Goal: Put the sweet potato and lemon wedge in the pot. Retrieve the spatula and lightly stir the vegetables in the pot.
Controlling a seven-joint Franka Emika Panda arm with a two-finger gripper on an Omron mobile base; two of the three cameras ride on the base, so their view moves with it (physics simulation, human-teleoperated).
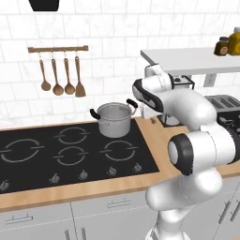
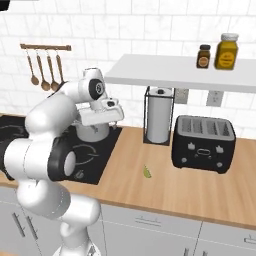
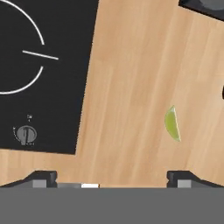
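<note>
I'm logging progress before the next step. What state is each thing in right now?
pot: upright on the stovetop, lid off
lemon wedge: lying loose on the wooden counter, not in the pot
gripper: open, empty, above the counter
spatula: hanging on the wall rack
toaster: slots empty

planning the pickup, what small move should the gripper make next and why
Probably shift sideways over the lemon wedge and start lowering. The hand view shows the gripper open and holding nothing, with the wedge lying alone on the wooden counter, off toward one fingertip rather than centred. The pot sits on the stove.
</note>
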